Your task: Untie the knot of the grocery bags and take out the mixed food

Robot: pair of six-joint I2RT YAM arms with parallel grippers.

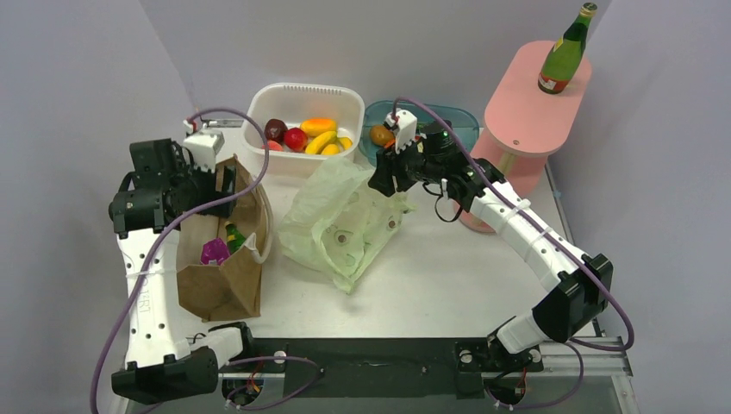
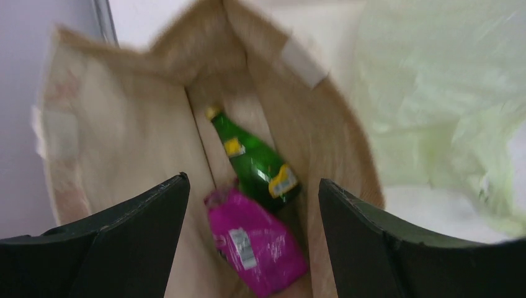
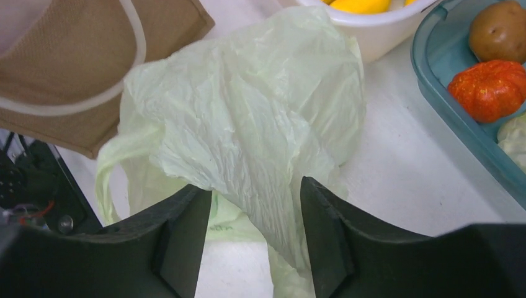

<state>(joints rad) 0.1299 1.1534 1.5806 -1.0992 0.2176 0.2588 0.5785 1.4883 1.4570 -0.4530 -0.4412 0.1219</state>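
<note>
The brown paper bag [image 1: 226,285] stands open at the left, and its inside wall fills the left wrist view [image 2: 124,124]. A green glass bottle [image 2: 254,158] and a purple snack packet [image 2: 254,245] lie in it; both also show from above, the bottle [image 1: 234,237] and the packet [image 1: 214,252]. My left gripper [image 1: 211,183] hovers open and empty over the bag's mouth [image 2: 254,185]. The pale green plastic bag [image 1: 340,220] lies crumpled mid-table. My right gripper [image 1: 385,181] is open at its top edge, with a fold of the plastic [image 3: 248,112] between the spread fingers [image 3: 256,186].
A white tub [image 1: 302,89] at the back holds a banana and round fruits. A teal tray [image 3: 434,56] beside it holds a potato [image 3: 499,31], an orange-red fruit [image 3: 490,87] and something pale. A pink stand [image 1: 526,108] at the back right carries a second green bottle [image 1: 565,52].
</note>
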